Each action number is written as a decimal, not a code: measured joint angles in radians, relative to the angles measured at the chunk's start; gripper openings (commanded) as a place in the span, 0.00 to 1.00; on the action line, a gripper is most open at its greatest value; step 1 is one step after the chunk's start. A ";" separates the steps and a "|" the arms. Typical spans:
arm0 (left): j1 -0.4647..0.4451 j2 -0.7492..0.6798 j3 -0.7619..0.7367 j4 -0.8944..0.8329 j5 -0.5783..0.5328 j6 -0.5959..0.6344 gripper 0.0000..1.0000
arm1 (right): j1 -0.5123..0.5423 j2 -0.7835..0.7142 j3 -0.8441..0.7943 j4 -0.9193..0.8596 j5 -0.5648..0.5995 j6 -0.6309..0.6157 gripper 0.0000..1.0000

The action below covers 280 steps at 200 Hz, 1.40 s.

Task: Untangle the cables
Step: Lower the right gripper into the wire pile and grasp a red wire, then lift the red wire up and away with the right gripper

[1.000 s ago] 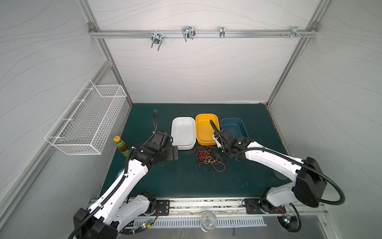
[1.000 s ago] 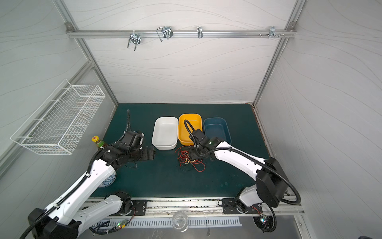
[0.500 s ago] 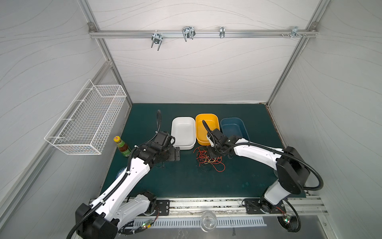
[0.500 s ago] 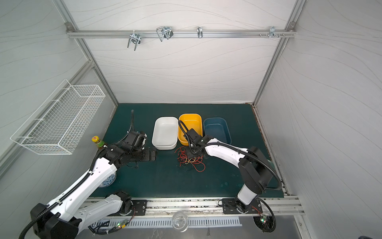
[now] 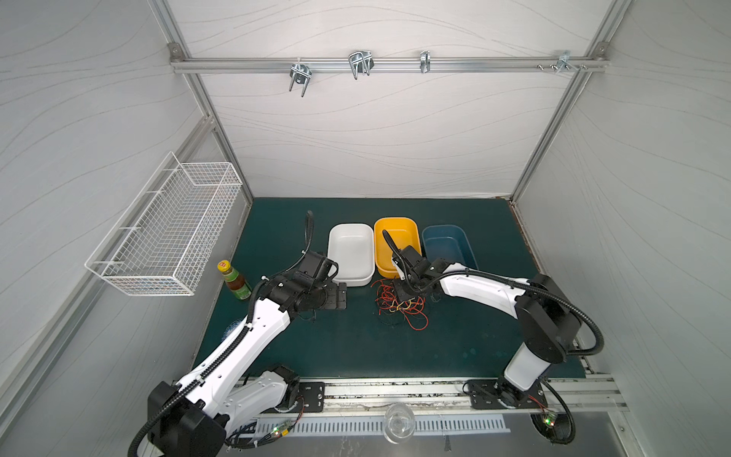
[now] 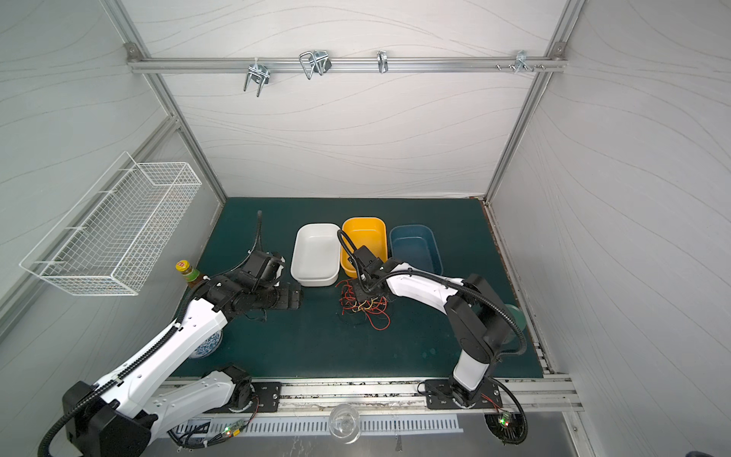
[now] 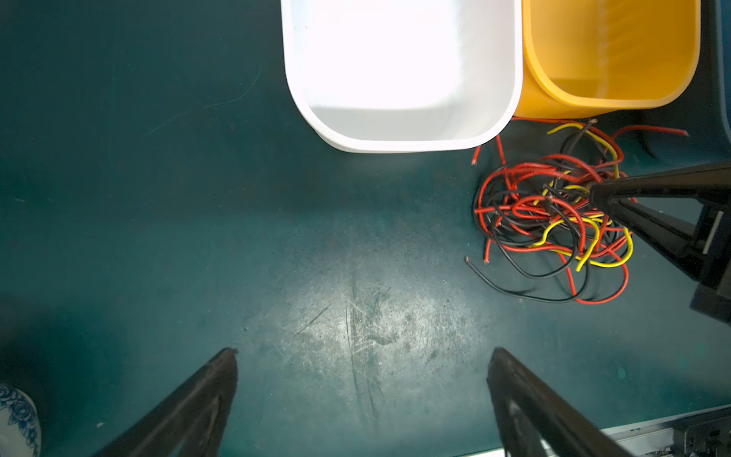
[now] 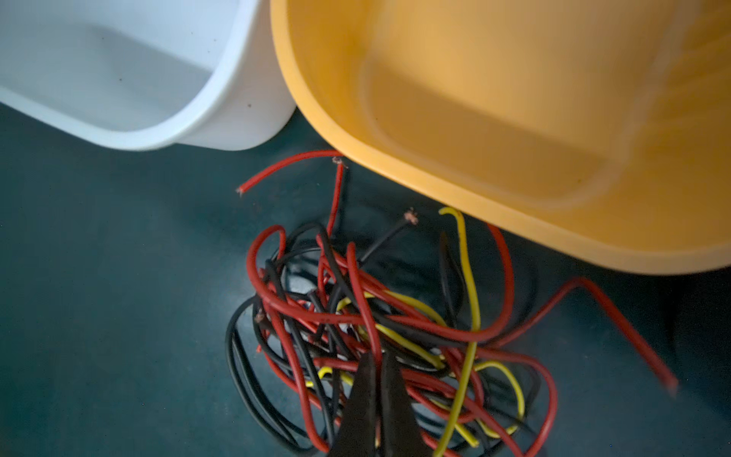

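Observation:
The cables [image 5: 400,308] [image 6: 364,306] lie in one tangle of thin red, black and yellow wires on the green mat, just in front of the yellow bin. My right gripper [image 8: 377,357] [image 5: 404,293] is down in the top of the tangle, shut on a red cable [image 8: 358,277] that runs in between its fingertips. The left wrist view shows that gripper's tip [image 7: 593,192] in the cables [image 7: 550,221]. My left gripper [image 7: 364,352] [image 5: 339,297] hovers open over bare mat to the left of the tangle, holding nothing.
White bin [image 5: 351,253], yellow bin [image 5: 397,241] and blue bin [image 5: 449,245] stand in a row behind the tangle. A sauce bottle [image 5: 234,280] and patterned bowl [image 6: 207,344] are at the left. A wire basket [image 5: 170,233] hangs on the left wall. A glass [image 5: 398,424] stands at the front rail.
My right gripper moved left over the tangle and closed from half open to shut on a red cable. The left arm shifted slightly toward the bins, still open.

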 measured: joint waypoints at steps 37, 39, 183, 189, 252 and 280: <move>-0.009 0.004 0.000 0.000 0.002 0.001 1.00 | 0.000 -0.071 -0.001 -0.001 -0.036 -0.013 0.00; -0.009 0.004 0.000 0.000 0.002 0.001 1.00 | 0.000 -0.077 -0.001 -0.001 -0.039 -0.014 0.00; -0.035 -0.077 0.000 0.021 0.163 0.003 1.00 | 0.013 -0.380 0.125 -0.009 -0.239 -0.088 0.00; -0.035 -0.077 0.000 0.021 0.163 0.003 1.00 | 0.013 -0.384 0.136 -0.012 -0.239 -0.091 0.00; -0.039 -0.076 0.000 0.021 0.159 0.008 1.00 | 0.013 -0.429 0.227 -0.074 -0.231 -0.114 0.00; -0.039 -0.076 0.000 0.021 0.154 0.009 1.00 | 0.013 -0.460 0.276 -0.100 -0.231 -0.119 0.00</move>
